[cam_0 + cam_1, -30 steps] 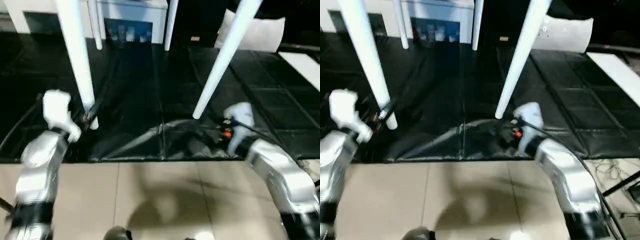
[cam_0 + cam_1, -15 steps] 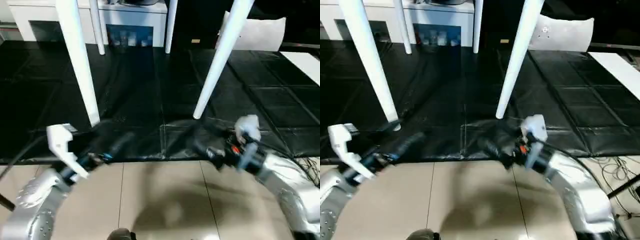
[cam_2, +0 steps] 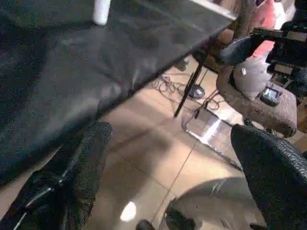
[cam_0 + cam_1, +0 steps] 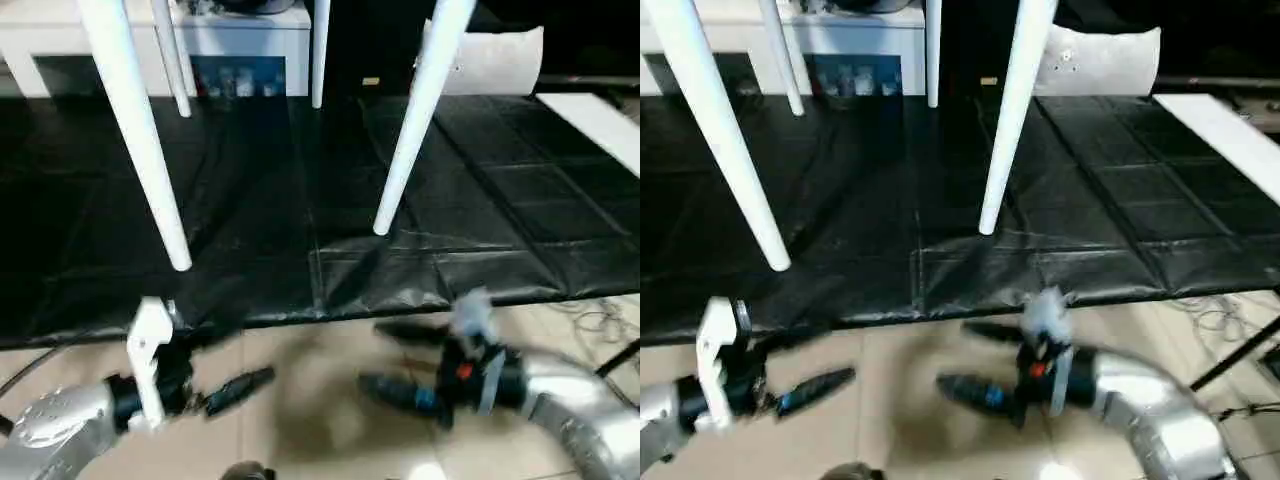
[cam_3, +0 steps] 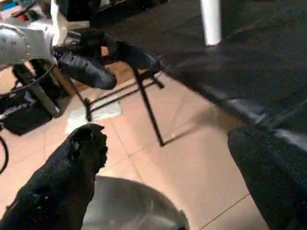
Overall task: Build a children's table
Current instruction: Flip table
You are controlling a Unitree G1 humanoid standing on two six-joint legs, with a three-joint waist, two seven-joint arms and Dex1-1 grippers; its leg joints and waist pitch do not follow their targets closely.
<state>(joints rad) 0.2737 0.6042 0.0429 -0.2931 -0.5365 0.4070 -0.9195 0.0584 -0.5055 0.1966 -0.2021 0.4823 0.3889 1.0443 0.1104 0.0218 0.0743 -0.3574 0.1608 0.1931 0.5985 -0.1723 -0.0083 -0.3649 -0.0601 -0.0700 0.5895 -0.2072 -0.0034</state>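
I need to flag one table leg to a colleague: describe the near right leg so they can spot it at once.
Start at the black mat on the work table. Four white legs come down onto it; take the two nearest the robot. The near right leg slants, foot toward the middle seam, whereas the near left leg meets the mat nearer the robot.

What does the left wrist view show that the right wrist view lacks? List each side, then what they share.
Left wrist view: a brownish padded seat and loose cables on the floor. Right wrist view: the open left pincer on its silver forearm, above a thin black metal stand. Shared: the black mat on the work table, the foot of a round white plastic table leg, and tan floor tiles.
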